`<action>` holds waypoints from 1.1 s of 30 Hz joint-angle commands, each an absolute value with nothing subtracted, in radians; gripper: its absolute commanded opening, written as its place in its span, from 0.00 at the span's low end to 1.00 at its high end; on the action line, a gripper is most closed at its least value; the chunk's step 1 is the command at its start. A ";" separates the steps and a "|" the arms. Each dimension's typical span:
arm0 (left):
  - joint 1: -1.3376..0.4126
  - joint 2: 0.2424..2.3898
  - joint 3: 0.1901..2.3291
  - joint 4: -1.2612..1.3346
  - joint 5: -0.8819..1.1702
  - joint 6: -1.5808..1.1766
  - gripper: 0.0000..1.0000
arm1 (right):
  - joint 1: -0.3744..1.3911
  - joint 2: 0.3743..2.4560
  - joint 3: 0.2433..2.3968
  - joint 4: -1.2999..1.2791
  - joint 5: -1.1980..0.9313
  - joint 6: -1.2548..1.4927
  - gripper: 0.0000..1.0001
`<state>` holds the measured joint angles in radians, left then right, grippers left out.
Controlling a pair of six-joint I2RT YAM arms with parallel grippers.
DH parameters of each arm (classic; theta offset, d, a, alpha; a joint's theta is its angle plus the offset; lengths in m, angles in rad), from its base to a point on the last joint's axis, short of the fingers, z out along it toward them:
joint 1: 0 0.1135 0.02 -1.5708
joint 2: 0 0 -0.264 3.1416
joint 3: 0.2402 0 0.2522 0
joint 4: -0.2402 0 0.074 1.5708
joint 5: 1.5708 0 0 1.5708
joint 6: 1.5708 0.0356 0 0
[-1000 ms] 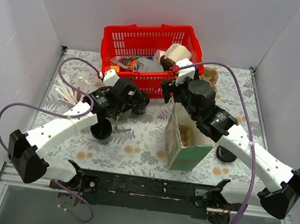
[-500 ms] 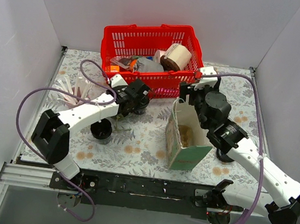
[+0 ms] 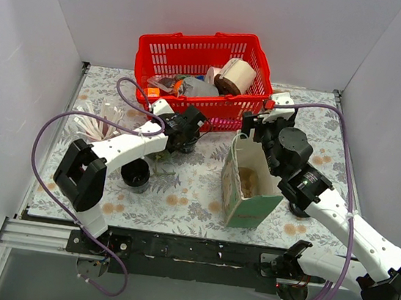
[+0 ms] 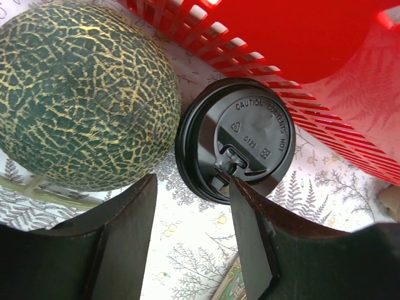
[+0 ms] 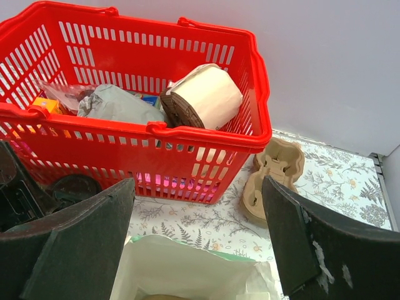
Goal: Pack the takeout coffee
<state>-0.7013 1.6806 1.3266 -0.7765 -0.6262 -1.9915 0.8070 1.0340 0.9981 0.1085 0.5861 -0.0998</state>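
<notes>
A takeout coffee cup with a black lid (image 4: 253,140) stands on the flowered cloth in front of the red basket (image 4: 325,50). It sits just past the tips of my left gripper (image 4: 190,240), whose jaws stand partly open with only cloth between them. The right fingertip (image 4: 240,194) overlaps the lid's near rim. In the top view the left gripper (image 3: 186,132) covers this cup. Another black-lidded cup (image 3: 136,175) stands further forward. A third cup (image 3: 301,207) shows by the right arm. My right gripper (image 5: 199,187) hangs open and empty over the open paper bag (image 3: 251,190).
A netted green melon (image 4: 81,94) lies just left of the cup at the left gripper. The red basket (image 3: 198,53) holds a beige roll (image 5: 206,97) and wrapped packets. A cardboard cup carrier (image 5: 275,172) lies right of the basket. Clear wrapped items (image 3: 93,125) lie at the far left.
My left arm has reached further toward the basket front and its jaws have narrowed. My right gripper has moved sideways to the right, still open.
</notes>
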 commanded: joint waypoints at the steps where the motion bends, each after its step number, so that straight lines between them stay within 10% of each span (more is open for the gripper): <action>1: -0.693 1.680 1.339 -0.724 -0.654 -2.249 0.49 | 0.805 1.028 0.985 0.186 0.621 -0.097 0.90; 33: -0.695 1.758 1.442 -0.744 -0.563 -2.185 0.25 | 0.805 1.042 0.976 0.203 0.684 -0.126 0.90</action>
